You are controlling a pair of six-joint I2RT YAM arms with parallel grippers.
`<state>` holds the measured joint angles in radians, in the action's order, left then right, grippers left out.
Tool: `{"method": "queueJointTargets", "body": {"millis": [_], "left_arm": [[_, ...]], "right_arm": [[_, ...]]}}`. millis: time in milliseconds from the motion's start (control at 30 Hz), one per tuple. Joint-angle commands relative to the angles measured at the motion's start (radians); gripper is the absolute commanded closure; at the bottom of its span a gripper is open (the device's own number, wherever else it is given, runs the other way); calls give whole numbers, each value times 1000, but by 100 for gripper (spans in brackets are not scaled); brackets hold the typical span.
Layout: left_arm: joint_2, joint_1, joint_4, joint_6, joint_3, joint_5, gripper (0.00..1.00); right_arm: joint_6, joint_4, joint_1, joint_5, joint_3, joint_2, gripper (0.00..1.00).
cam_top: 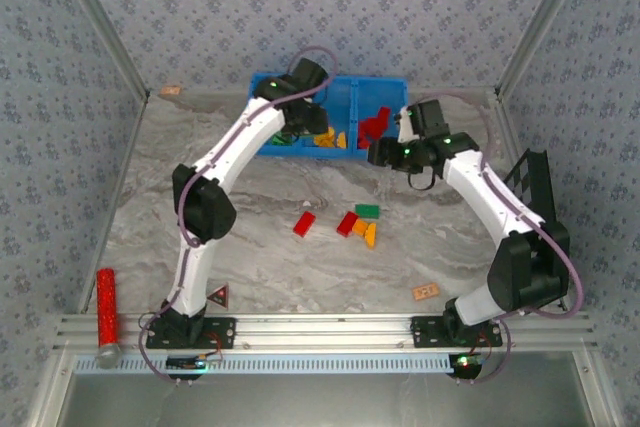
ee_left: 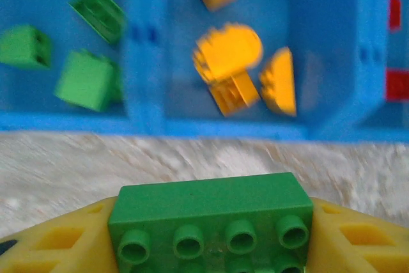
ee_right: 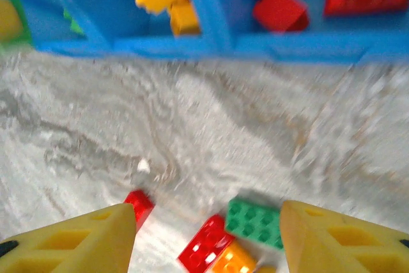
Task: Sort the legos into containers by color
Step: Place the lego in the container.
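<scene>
Blue plastic, the bin (cam_top: 345,92) stands at the far middle of the table (cam_top: 250,247). It has three compartments side by side, with green bricks on the left, orange in the middle and red on the right. The left arm (cam_top: 245,137) reaches to the bin's left near edge, and the right arm (cam_top: 480,187) bends toward its right end. Near of the bin lie five loose bricks: a red one alone (cam_top: 304,224), then a red (cam_top: 347,224), a green (cam_top: 367,211) and two orange (cam_top: 366,235) ones clustered together.

In the left wrist view, the left gripper (ee_left: 211,241) grasps a green brick (ee_left: 211,209) between its yellow fingers (ee_left: 57,247). The brick's studs face the camera, and it is over the table just near of the bin's wall.

In the right wrist view, the right gripper (ee_right: 208,222) is spread wide and holds nothing. It hangs above the loose bricks, with the bin beyond.
</scene>
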<state>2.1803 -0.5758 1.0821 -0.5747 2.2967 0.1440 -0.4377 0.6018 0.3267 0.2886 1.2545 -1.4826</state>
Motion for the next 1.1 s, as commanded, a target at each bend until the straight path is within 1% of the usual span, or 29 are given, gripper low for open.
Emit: {"method": "queueJointTargets", "body": {"millis": [0,100,133,233,333,467,600,867,1067], "left_arm": [[-23,60,-65,66,8,65,49],[-2,105,-114,96,-13,75,49],[5,119,-127,100,-22,78,49],[13,160,-203,93,-91,71,49],[27,194,-277,76,-147,48,49],[87,225,-290,79,-122,24,49],[129,247,-304,82,-111,7,48],[182,269,-320,77,-106,-43,46],[190,269,-334,58,-102,-80,40]], "right_arm": [[-170,52,72,-51,-10,-2,36],[-260,72,132,-69,-9,-32,35],[-287,85,148,-76,-8,-40,32],[-370,105,194,-69,-9,-66,30],[-423,151,232,-81,4,-98,30],[-509,189,276,-94,12,-133,33],[-584,189,328,-119,13,-158,34],[-654,198,381,-138,11,-226,34],[-658,225,396,-161,24,-273,35]]}}
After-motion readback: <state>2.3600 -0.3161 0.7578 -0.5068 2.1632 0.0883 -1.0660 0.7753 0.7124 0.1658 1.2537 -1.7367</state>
